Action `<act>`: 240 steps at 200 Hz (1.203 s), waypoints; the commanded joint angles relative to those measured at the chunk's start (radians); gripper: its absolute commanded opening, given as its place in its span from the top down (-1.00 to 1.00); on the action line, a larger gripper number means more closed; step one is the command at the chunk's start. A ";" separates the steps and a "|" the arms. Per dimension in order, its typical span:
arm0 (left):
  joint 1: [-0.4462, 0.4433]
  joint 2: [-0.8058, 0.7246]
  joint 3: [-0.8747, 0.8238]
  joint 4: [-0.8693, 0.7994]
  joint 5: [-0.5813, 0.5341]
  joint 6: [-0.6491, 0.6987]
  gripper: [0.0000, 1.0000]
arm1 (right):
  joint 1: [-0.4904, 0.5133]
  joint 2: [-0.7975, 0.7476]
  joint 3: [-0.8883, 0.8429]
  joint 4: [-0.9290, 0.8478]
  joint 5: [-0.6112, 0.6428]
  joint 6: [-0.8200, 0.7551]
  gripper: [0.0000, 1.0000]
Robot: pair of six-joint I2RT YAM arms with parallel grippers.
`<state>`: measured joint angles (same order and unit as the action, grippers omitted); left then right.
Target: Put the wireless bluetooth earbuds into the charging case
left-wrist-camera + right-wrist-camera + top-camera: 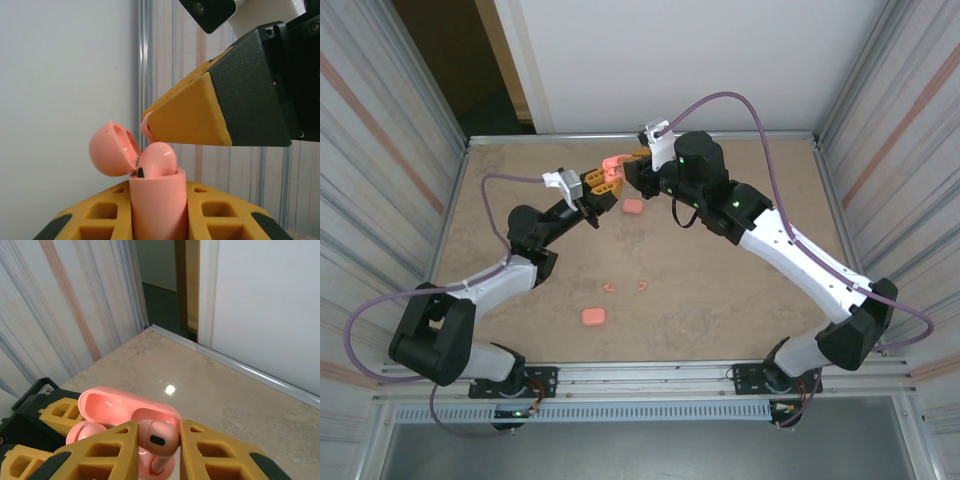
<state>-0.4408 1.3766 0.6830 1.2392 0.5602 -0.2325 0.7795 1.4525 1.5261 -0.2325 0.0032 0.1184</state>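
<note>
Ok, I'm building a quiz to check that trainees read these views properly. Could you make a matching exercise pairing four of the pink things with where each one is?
Things
1. open salmon-pink plastic charging case, lid flipped back
2. salmon-pink earbud with a dark oval spot
3. nearer closed rounded pink case
4. pair of tiny loose pink earbuds

Places
A. side by side on the middle of the table
B. pinched in the right gripper
C. on the table, closer to the left arm's base
D. clamped in the left gripper

Pairs: 1-D, 2-B, 3-C, 4-A
</note>
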 commanded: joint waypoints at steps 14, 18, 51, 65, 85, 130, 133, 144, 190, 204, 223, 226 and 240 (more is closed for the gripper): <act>-0.007 -0.007 0.023 0.059 0.018 -0.004 1.00 | 0.008 0.002 0.002 -0.011 0.008 -0.021 0.53; -0.007 -0.008 0.022 0.060 0.019 -0.004 1.00 | 0.009 0.003 0.001 -0.012 0.010 -0.021 0.53; -0.006 -0.007 0.023 0.060 0.018 -0.004 1.00 | 0.009 0.006 0.000 -0.020 0.032 -0.028 0.53; -0.007 -0.008 0.023 0.059 0.018 -0.004 1.00 | 0.011 0.008 0.000 -0.022 0.033 -0.028 0.53; -0.007 -0.008 0.022 0.059 0.018 -0.004 1.00 | 0.013 0.008 -0.001 -0.025 0.028 -0.029 0.53; -0.006 -0.009 0.023 0.061 0.018 -0.004 1.00 | 0.018 0.008 -0.002 -0.036 0.013 -0.028 0.52; -0.006 -0.010 0.021 0.061 0.019 -0.004 1.00 | 0.018 0.007 -0.003 -0.036 0.012 -0.028 0.51; -0.007 -0.009 0.021 0.061 0.019 -0.004 1.00 | 0.018 0.007 -0.002 -0.040 0.007 -0.028 0.51; -0.006 -0.013 0.018 0.062 0.018 -0.002 1.00 | 0.023 0.007 -0.002 -0.045 -0.011 -0.018 0.45; -0.007 -0.013 0.020 0.062 0.020 -0.003 1.00 | 0.023 0.006 0.000 -0.042 -0.021 -0.014 0.40; -0.006 -0.012 0.021 0.063 0.021 -0.003 1.00 | 0.023 0.005 0.006 -0.041 -0.029 -0.011 0.34; -0.007 -0.011 0.020 0.063 0.020 -0.002 1.00 | 0.024 0.004 0.005 -0.039 -0.030 -0.011 0.32; -0.007 -0.013 0.021 0.063 0.021 -0.003 1.00 | 0.024 -0.001 0.008 -0.032 -0.031 -0.009 0.25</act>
<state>-0.4408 1.3766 0.6830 1.2541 0.5758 -0.2325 0.7929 1.4528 1.5257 -0.2676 -0.0059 0.1184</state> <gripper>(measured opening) 0.236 0.360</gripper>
